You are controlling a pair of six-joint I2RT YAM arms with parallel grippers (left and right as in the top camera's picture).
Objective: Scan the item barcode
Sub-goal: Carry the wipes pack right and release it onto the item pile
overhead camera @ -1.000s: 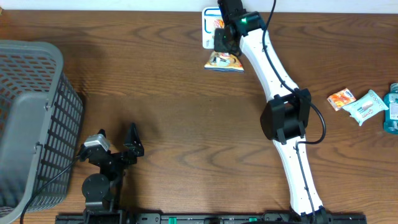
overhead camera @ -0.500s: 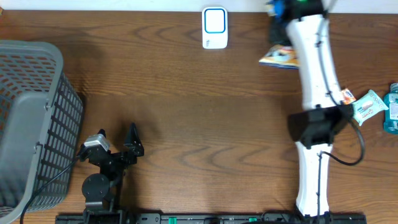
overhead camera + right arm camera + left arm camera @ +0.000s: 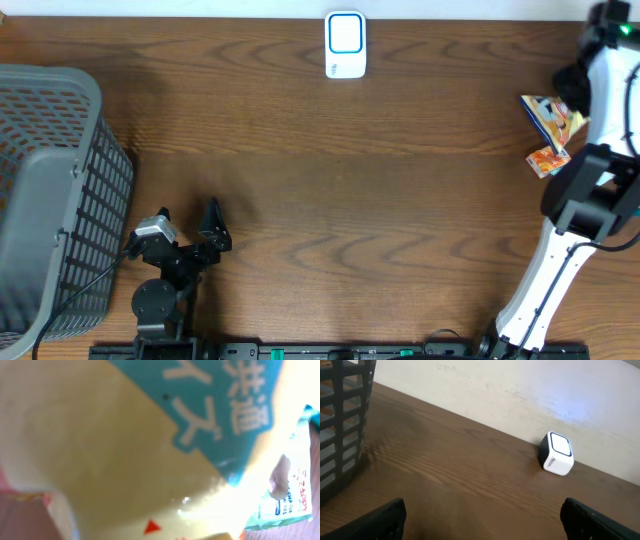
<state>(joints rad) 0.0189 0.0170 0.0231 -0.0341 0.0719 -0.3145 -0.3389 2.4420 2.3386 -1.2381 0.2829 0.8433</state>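
noting right gripper at far right edge of wooden table, jaws squeezed almost together, apparently pinching snack packet by one edge; contact itself hidden from above, so only probably. finding that packet just left of and slightly below the gripper, tilted, close against the white arm link. filling nearly all of right wrist view with the same packet: glossy crinkled film, cream-yellow, teal band with white japanese characters, blurred from closeness. just below packet in overhead, small orange pack flat on the wood, touching or not unclear. at right edge of right wrist view, wrinkled white-green pouch. well apart to the left, at back edge of table, white rounded boxy scanner with blue-rimmed square window. parked front left, left gripper with jaws spread wide, gripping nothing; black fingertips in bottom corners of left wrist view. far left, grey plastic lattice basket. dark brown matte wood grain throughout.
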